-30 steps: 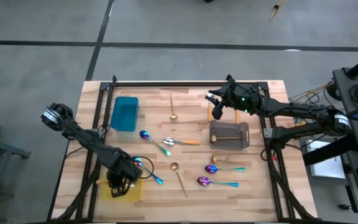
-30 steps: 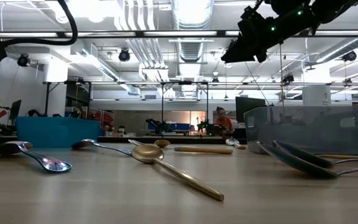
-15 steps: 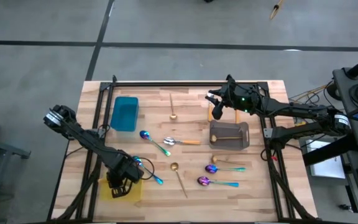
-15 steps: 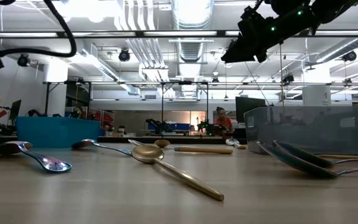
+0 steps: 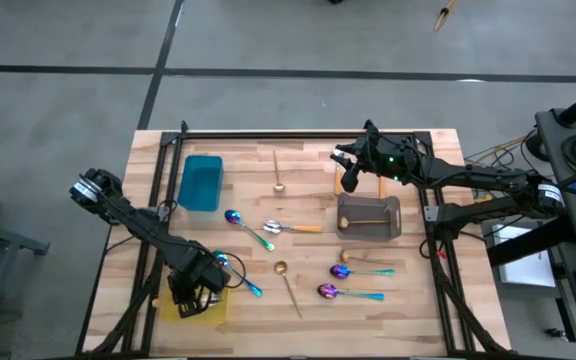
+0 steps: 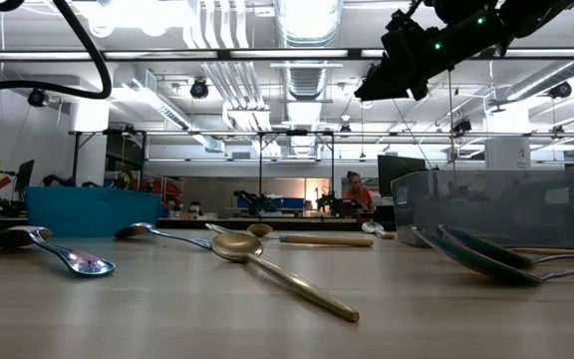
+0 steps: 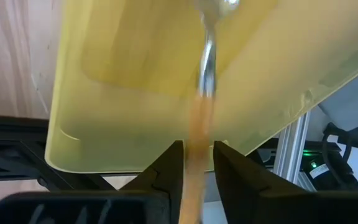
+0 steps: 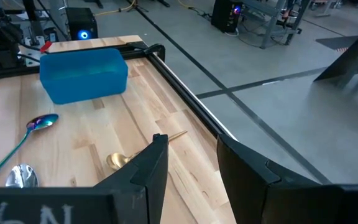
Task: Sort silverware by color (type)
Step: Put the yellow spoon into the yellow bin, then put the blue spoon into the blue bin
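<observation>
You see an evenly lit table [image 5: 408,310] under bright ceiling strip lights [image 6: 307,20] that glare at table height; the orange-handled spoon [image 7: 199,124] blurs near your left wrist lens.

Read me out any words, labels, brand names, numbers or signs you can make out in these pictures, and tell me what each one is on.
"N": white lettering on the base of the right claw, seen in the right wrist view. The marks beside it are cut off at the picture's edge and cannot be read.
No other text can be read in any view.
</observation>
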You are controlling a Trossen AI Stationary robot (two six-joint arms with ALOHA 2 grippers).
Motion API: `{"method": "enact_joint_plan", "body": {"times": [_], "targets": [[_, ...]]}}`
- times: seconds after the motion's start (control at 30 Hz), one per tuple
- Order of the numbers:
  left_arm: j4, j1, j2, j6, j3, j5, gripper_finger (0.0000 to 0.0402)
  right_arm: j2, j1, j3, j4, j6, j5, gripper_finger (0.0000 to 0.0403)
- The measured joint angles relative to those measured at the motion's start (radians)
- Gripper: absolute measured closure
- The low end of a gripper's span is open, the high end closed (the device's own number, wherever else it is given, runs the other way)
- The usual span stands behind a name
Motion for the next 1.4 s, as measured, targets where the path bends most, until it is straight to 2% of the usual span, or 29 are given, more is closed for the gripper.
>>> {"method": "enact_joint_plan", "body": {"times": [0.2, 0.4, 0.7, 0.8, 0.97, 1.1, 1.27, 1.4], "targets": [[-0.010, 0.000, 0.000, 0.000, 0.000, 0.003, 0.0312, 0.000, 0.000, 0.000, 0.000, 0.000, 0.000, 0.0275], [-0.014, 0.002, 0.000, 0.009, 0.007, 0.055, 0.0311, 0.000, 0.000, 0.000, 0.000, 0.000, 0.000, 0.0275], [-0.021, 0.015, -0.003, 0.048, 0.154, 0.058, 0.0311, 0.000, 0.000, 0.000, -0.004, 0.001, 0.000, 0.0275], [-0.024, 0.034, -0.003, 0.113, 0.225, -0.018, 0.0314, 0.000, 0.000, 0.000, -0.004, 0.001, 0.000, 0.0275], [-0.031, 0.105, -0.003, 0.335, 0.333, -0.246, 0.0325, 0.000, 0.000, 0.000, -0.004, 0.003, 0.000, 0.0275], [-0.032, 0.197, -0.003, 0.522, 0.373, -0.311, 0.0326, 0.000, 0.000, 0.000, -0.020, 0.003, 0.000, 0.0275], [-0.030, 0.323, -0.004, 0.735, 0.352, -0.383, 0.0326, 0.000, 0.000, 0.000, -0.034, 0.001, 0.000, 0.0275], [0.016, 0.417, -0.004, 0.829, 0.279, -0.477, 0.0327, 0.000, 0.000, 0.000, -0.034, 0.000, 0.000, 0.0275]]}}
